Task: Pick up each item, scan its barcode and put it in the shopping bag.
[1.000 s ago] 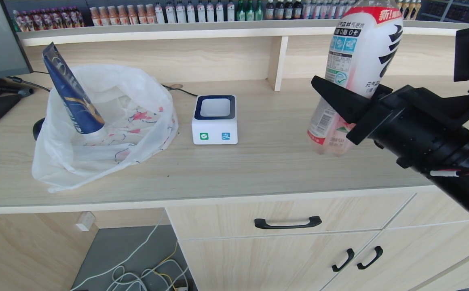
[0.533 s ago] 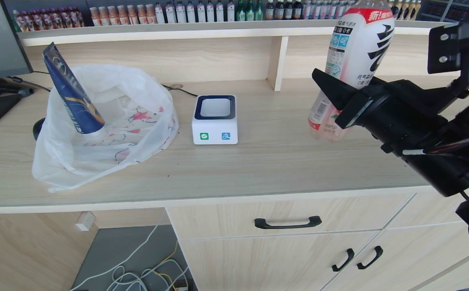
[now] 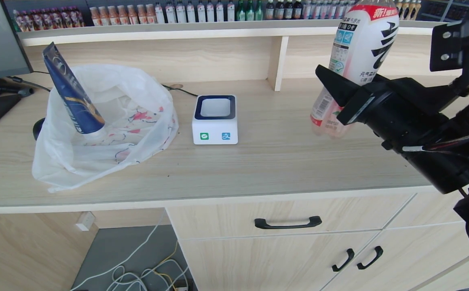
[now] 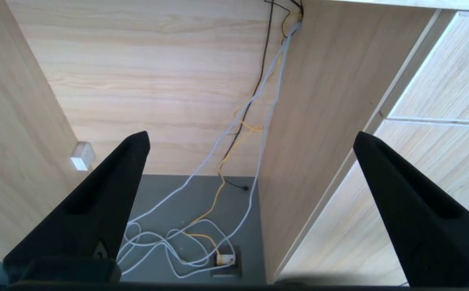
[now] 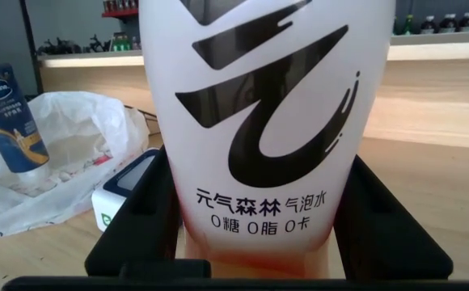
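While right pincer (image 5: 263, 222) pinches bottle (image 3: 362, 44) (tilted), bottle moved back slightly since before, left pincer (image 4: 251, 145) spread.

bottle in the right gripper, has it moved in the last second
Yes. The bottle, held in the right gripper, has moved back: in view its base was below the scanner's bottom edge, now above it.

Drink bottle (image 3: 358, 44): one is counted, clamped in the right gripper (image 3: 349, 91).
Scanner (image 3: 215, 119): one is counted, well to that gripper's left.
Shopping bag (image 3: 153, 105): one is counted, farther left, beyond the scanner.
Blue tube (image 3: 72, 95): one is counted, inside the bag.
Grippers: two are counted, the left gripper (image 4: 251, 162) included.
Drawer handles (image 3: 287, 222): three are counted, below the right gripper.
Shelf bottles (image 3: 202, 11): one long row is seen; too small to be counted.
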Tool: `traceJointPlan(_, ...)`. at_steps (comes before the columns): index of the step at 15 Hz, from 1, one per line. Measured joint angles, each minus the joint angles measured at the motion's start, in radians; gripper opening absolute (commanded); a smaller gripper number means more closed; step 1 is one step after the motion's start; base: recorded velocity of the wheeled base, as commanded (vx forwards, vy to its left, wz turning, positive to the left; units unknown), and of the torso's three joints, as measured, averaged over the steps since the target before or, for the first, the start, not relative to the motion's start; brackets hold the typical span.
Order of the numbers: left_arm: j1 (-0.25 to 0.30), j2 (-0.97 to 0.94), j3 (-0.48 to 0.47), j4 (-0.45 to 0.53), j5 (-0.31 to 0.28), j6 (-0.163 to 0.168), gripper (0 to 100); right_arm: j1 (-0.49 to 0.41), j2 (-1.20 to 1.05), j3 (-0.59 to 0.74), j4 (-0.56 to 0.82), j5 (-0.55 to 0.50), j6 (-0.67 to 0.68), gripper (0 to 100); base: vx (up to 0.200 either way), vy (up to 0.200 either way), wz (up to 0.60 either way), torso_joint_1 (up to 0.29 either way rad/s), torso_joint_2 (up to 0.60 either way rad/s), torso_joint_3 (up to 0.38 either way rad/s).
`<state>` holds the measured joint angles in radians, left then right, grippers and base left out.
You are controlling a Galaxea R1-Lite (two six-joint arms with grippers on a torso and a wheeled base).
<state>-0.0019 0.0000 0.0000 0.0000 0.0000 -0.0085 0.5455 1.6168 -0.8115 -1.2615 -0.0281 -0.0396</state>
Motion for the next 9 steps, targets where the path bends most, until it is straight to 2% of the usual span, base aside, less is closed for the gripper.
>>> traceJointPlan(5,0.001,0.000,0.000,0.000,0.000,-0.002,100,-0.030,0.003,0.000,-0.017,0.000,-0.003,0,0.000,0.000,0.00,0.000,0.00,0.000)
traceJointPlan(9,0.001,0.000,0.000,0.000,0.000,-0.001,100,-0.065,0.012,-0.002,-0.024,0.002,-0.001,0,0.000,0.200,0.00,-0.002,0.00,0.005)
